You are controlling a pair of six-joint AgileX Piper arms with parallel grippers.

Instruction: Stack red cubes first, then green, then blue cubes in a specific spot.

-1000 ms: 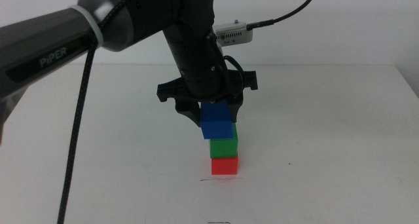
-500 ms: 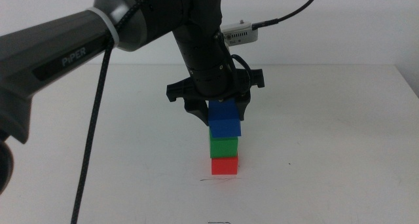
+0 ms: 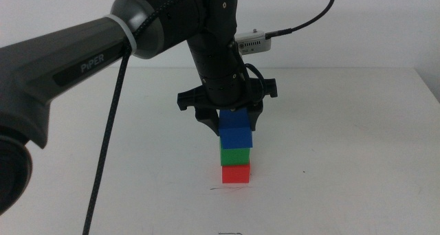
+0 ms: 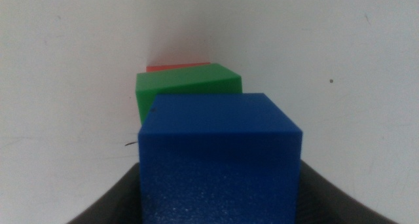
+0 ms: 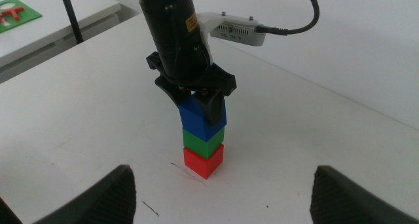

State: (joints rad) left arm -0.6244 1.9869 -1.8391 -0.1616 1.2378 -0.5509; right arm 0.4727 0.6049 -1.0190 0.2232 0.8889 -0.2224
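The red cube (image 3: 236, 173) sits on the white table just behind a short dark line (image 3: 218, 189). The green cube (image 3: 235, 154) is stacked on it. My left gripper (image 3: 234, 128) is shut on the blue cube (image 3: 235, 132) and holds it on top of the green cube, shifted slightly right; I cannot tell if they touch. In the left wrist view the blue cube (image 4: 219, 158) fills the jaws, with the green cube (image 4: 186, 90) and red cube (image 4: 178, 67) beyond. My right gripper (image 5: 226, 198) is open, waiting back from the stack (image 5: 201, 140).
The left arm's black cable (image 3: 103, 166) hangs down at the left. A white box with a cable (image 3: 253, 41) sits on the left wrist. The table's far edge (image 3: 344, 69) lies behind. A second table (image 5: 39, 27) shows in the right wrist view.
My left gripper has carried the blue cube slightly right and down, so it now sits more squarely over the green cube. The red and green cubes have not moved.
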